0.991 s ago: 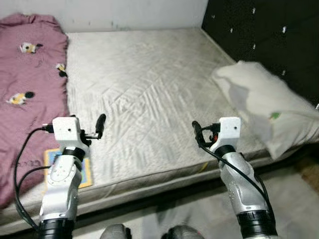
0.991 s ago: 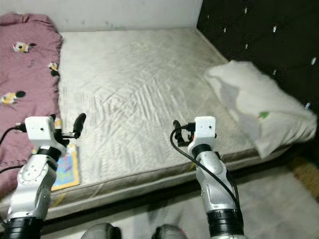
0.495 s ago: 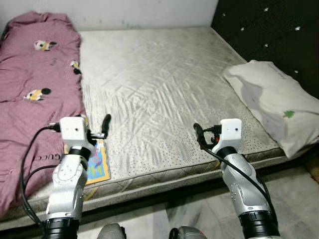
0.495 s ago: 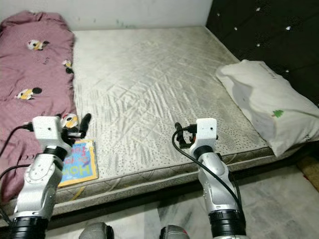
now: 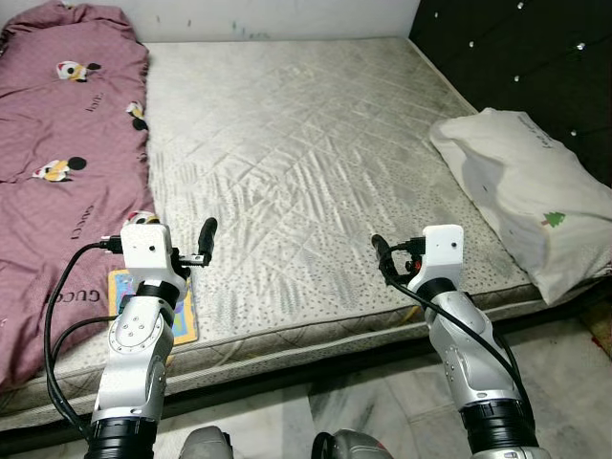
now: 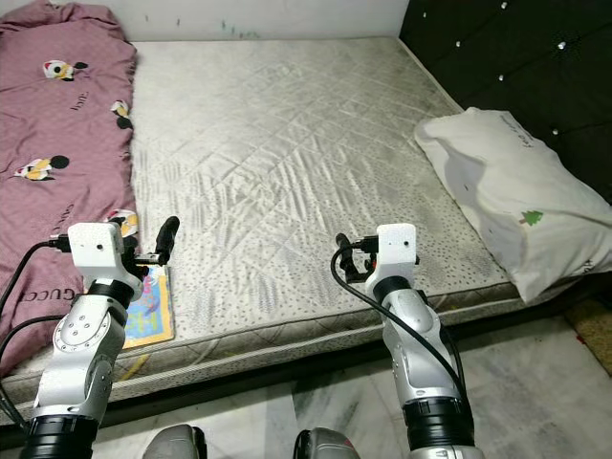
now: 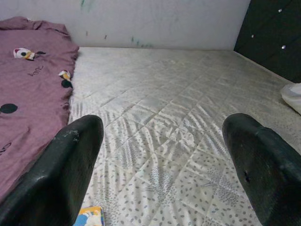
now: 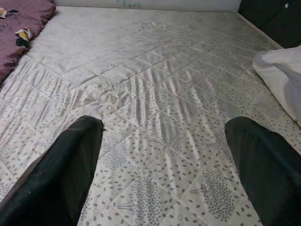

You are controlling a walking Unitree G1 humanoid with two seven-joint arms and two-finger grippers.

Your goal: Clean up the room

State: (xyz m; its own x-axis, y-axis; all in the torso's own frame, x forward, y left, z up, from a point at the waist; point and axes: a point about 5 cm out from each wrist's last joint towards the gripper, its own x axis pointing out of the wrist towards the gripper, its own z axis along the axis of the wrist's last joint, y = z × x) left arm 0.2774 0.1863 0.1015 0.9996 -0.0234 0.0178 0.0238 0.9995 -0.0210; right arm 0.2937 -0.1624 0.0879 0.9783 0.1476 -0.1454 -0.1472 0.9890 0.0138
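A bare grey quilted mattress (image 5: 296, 143) lies in front of me. A maroon blanket (image 5: 57, 143) with cartoon prints covers its left side. A white pillow (image 5: 526, 206) rests at the right edge, by the black headboard (image 5: 535, 57). A colourful book (image 6: 153, 306) lies at the front left edge, partly hidden behind my left arm. My left gripper (image 5: 206, 239) hovers open over the mattress just right of the book, its fingers (image 7: 70, 160) wide apart. My right gripper (image 5: 380, 251) is held open over the front edge, its fingers (image 8: 70, 155) spread with nothing between them.
A pale marble floor (image 5: 382, 411) runs along the front of the bed. A white wall (image 7: 155, 21) stands behind the mattress. The pillow overhangs the bed's right front corner.
The whole picture has shifted and sharpened as the camera moved; more of the blanket and the book now show. Both arms keep the same pose, with their grippers open.
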